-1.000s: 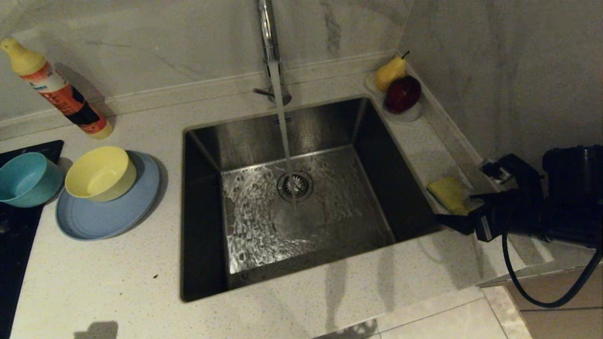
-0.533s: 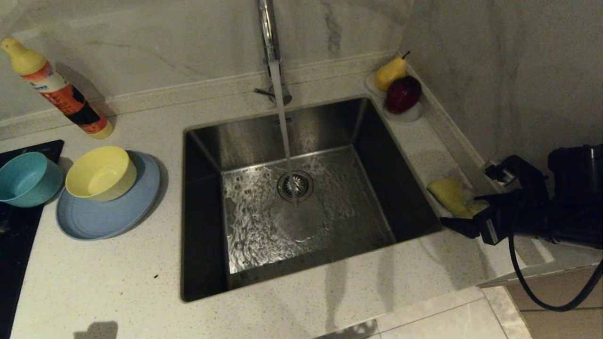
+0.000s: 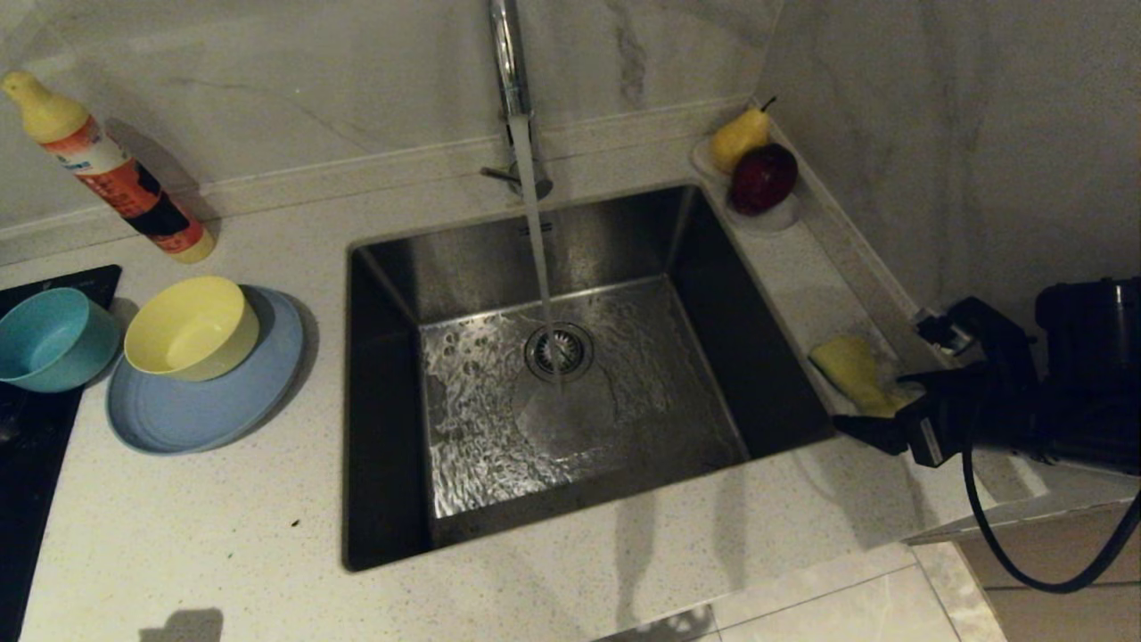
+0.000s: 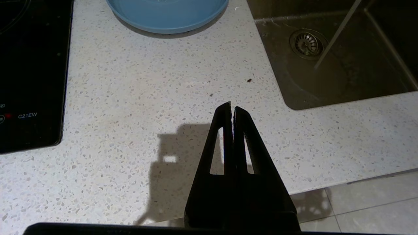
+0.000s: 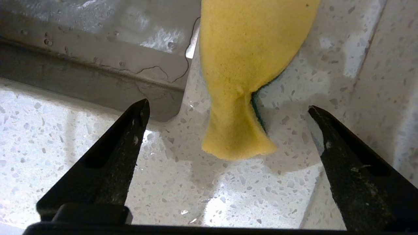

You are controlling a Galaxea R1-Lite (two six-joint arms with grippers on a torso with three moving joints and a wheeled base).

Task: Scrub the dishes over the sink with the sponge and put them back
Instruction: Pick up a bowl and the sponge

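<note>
Looking across, with the sink [image 3: 570, 374] as landmark, left to right:

Hob: a black glass cooktop [image 3: 27, 428] at the far left edge of the bench, well left of the sink.
Teal-blue bowl [image 3: 49, 339]: resting partly on the hob, well left of the sink.
Bottle: a yellow-capped, orange-labelled spray bottle [image 3: 107, 169] leaning by the back wall, left of the sink and behind the bowls.
Light-blue plate [image 3: 205, 383]: flat on the bench, left of the sink, just beside its left rim.
Pale yellow bowl [image 3: 192, 325]: upright on the plate, toward its back left part.
Bench [image 3: 178, 535]: pale speckled stone, wrapping the sink on all sides; marbled wall panels behind and to the right, pale floor tiles at the near edge.
Left gripper [image 4: 232, 109]: parked above the bench in front of the plate, left of the sink's near corner; fingers [image 4: 241, 124] pressed together, nothing between them.
Sink: square steel basin sunk in the bench, wet floor, round strainer [image 3: 559, 350] in the middle.
Tap [image 3: 510, 80]: chrome, behind the sink, water running down onto the strainer.
Fruit dish: a small white dish [image 3: 775, 218] at the sink's back right corner, with a yellow pear [image 3: 738, 135] and a dark red apple [image 3: 763, 176].
Sponge [image 3: 851, 373]: yellow face up, on the narrow bench strip right of the sink, its near end narrow-waisted and lying free.
Right gripper [image 3: 878, 428]: low at the sponge's near end, right of the sink; fingers [image 5: 114, 156] spread wide to either side of the sponge's end, not touching it.
</note>
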